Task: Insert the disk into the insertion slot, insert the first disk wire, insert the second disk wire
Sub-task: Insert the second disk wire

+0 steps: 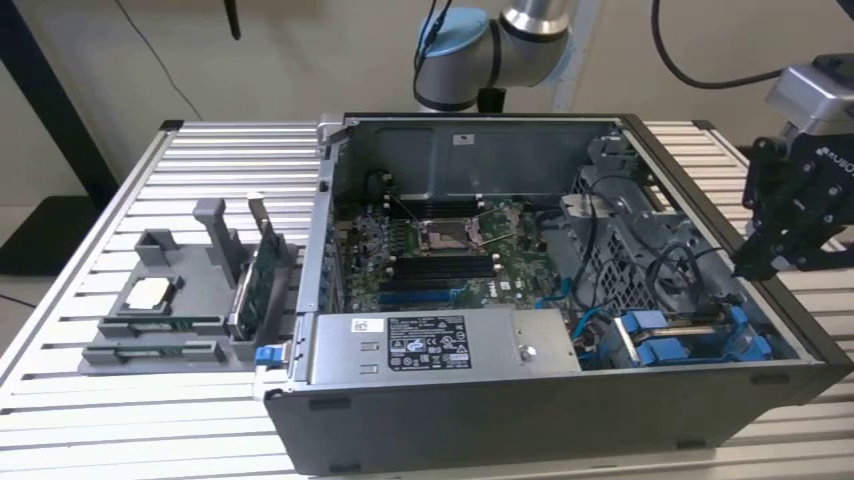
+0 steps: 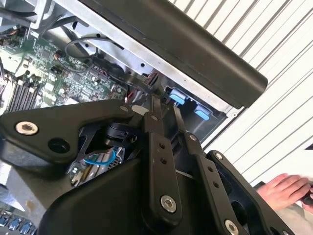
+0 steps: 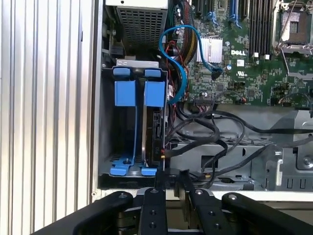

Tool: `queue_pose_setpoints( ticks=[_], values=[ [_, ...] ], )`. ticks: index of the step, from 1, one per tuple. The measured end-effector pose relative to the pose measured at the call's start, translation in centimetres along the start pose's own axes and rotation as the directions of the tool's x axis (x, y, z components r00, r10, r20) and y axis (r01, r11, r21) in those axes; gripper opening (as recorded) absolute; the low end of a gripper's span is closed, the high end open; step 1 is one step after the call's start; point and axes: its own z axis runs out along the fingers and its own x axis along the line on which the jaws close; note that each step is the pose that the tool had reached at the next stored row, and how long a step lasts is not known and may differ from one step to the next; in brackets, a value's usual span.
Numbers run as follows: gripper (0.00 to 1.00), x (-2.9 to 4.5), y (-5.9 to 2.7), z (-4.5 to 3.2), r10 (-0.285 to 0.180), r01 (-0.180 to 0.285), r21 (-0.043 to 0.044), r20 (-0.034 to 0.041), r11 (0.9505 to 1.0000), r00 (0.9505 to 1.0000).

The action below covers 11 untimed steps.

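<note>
First wrist view puts the open computer case [image 3: 274, 147] ahead of the jaws, with the insertion slot [image 3: 128, 169] directly beyond their tips. The disk [image 3: 155, 98] stands on edge in that blue-railed bay, seated between the rails just past the jaws. Black wires [image 3: 215, 132] trail off to one side of them. The gripper [image 3: 172, 177] has its jaws drawn narrow, a slim gap between; whether they pinch anything cannot be told.

You've got the PSU [image 1: 441, 345] up front, mobo [image 1: 367, 250] behind it, green card [image 1: 267, 265] in grey holder [image 1: 147, 355] at exterior view's left.
</note>
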Motion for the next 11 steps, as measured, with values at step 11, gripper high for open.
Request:
queue_pose_setpoints(
  ticks=[11],
  values=[
    [0.26, -0.04, -0.26, 0.35, 0.004, -0.004, 0.0004, 0.0171, 1.0, 0.9998]
  ],
)
